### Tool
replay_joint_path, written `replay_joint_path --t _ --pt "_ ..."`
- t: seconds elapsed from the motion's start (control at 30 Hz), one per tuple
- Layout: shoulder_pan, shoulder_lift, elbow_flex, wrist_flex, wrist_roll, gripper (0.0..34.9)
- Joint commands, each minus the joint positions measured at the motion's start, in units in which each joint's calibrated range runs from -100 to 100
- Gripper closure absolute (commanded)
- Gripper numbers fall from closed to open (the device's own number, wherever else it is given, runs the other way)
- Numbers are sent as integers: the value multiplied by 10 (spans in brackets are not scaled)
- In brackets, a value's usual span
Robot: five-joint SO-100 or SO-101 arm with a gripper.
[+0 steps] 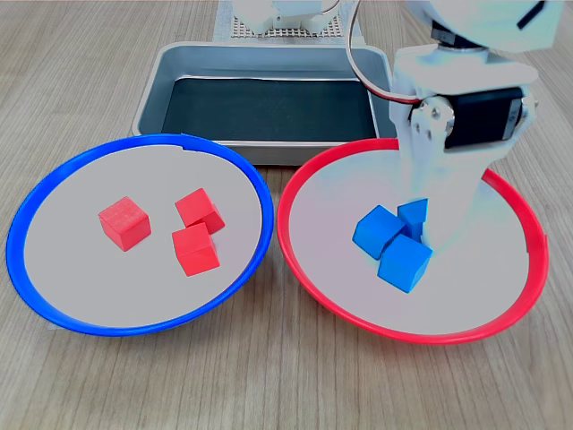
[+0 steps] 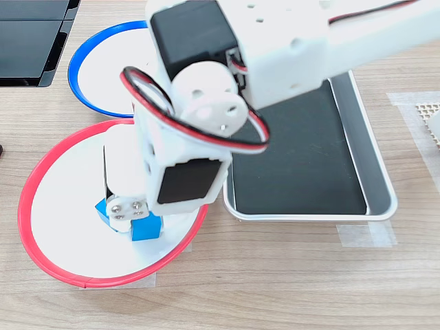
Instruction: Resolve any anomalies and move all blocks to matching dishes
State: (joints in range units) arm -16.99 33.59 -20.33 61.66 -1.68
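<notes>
Three red blocks [image 1: 124,222] [image 1: 199,210] [image 1: 195,249] lie in the blue-rimmed dish [image 1: 81,269] on the first exterior view's left. Three blue blocks [image 1: 378,231] [image 1: 405,262] [image 1: 414,215] sit clustered in the red-rimmed dish [image 1: 483,287]. My gripper [image 1: 428,235] reaches down into that dish, its tips right at the cluster and partly covering the rear blue block. In the second exterior view the gripper [image 2: 120,216] stands over blue blocks [image 2: 146,228] in the red-rimmed dish [image 2: 62,206]. The arm hides whether the jaws are closed on a block.
A rectangular grey metal tray [image 1: 152,90] with a dark bottom stands behind both dishes, beside the red-rimmed one in the second exterior view [image 2: 381,185]. The blue-rimmed dish [image 2: 96,75] shows partly behind the arm. Both dishes nearly touch. A white mesh mat [image 1: 277,31] lies behind the tray.
</notes>
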Motion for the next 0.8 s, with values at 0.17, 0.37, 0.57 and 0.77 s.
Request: replay_joint_path --t 0.17,0.37,0.57,0.77 --pt "78 -150 6 57 21 346" --pt "205 -152 -7 54 85 346" --pt "283 -55 -76 -3 122 346" --pt "315 -6 -106 -44 137 324"
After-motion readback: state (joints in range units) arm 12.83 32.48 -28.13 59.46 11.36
